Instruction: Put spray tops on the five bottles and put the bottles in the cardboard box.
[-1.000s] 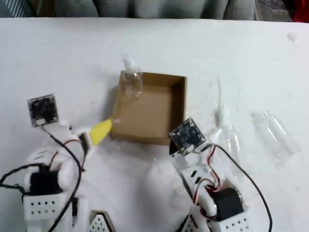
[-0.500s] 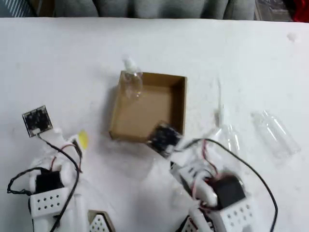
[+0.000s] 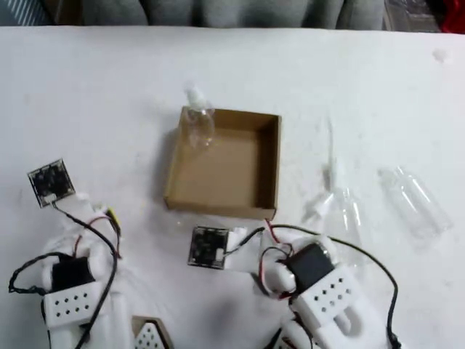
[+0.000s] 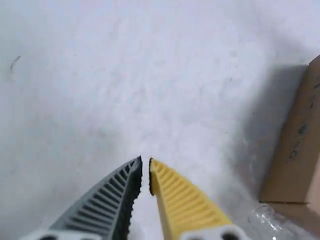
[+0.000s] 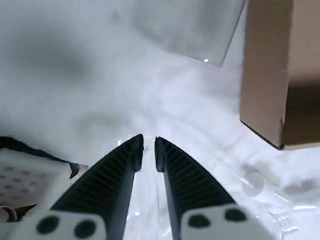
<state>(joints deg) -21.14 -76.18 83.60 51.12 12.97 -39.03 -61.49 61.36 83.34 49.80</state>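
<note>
Well beyond both pincers, a bottle (image 3: 197,120) leans on the far rim of the box (image 3: 221,163). A second bottle (image 3: 347,211) and third bottle (image 3: 414,200) lie on the tabletop (image 3: 109,87), right of the right pincer (image 5: 148,147). It and the left pincer (image 4: 145,177) are together, empty, near the box.

Left arm (image 3: 69,291) pulls back from the cardboard box (image 3: 225,163) toward the lower left, right arm (image 3: 320,280) swings leftward, its wrist now seemingly just below the box's lower edge
</note>
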